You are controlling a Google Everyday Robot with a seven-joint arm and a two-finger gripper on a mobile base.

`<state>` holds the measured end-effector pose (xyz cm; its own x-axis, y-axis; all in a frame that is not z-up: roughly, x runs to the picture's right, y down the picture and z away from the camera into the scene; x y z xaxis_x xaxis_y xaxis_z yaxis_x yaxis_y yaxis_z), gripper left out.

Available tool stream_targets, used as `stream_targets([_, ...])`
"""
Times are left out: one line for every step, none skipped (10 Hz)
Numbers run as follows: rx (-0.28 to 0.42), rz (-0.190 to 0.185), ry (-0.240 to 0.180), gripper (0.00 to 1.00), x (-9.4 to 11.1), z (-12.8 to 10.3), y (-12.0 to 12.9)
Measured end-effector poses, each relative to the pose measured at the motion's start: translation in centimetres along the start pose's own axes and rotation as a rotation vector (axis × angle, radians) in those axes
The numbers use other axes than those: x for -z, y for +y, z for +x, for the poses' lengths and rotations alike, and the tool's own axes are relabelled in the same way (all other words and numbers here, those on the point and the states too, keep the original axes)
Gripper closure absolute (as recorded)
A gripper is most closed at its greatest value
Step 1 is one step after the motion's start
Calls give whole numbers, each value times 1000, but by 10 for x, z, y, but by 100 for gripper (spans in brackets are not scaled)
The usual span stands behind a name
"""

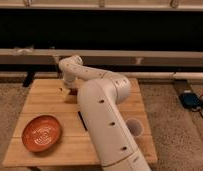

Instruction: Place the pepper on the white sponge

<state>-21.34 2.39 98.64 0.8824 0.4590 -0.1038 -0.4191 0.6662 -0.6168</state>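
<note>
Nr far table (pixel 45 100) edge: pincer (pixel 69 90)

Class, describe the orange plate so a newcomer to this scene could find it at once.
Start at the wooden table. The robot's tool hangs over its far side; the orange plate lies at the near-left corner as the camera sees it. It is the only flat, rust-orange dish, unlike the white cup at the right edge.
</note>
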Motion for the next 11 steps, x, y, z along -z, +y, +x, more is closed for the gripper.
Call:
stream_targets([6,9,6,24,-1,1,1])
stream_targets([13,18,16,35,-3,1,2])
stream_targets([18,22,20,45,-3,0,3])
stream_targets([20,23,22,52,-3,0,3])
stream_targets([20,23,25,63,0,0,3])
stream_targets([23,19,32,75,6,3,3])
stream_targets([23,14,40,84,11,5,3])
stream_targets([20,12,46,93,19,8,3])
stream_targets([1,10,49,99,36,15,1])
stream_targets([-18,5,45,100,53,22,0])
stream_targets([-29,-2,40,100,65,30,0])
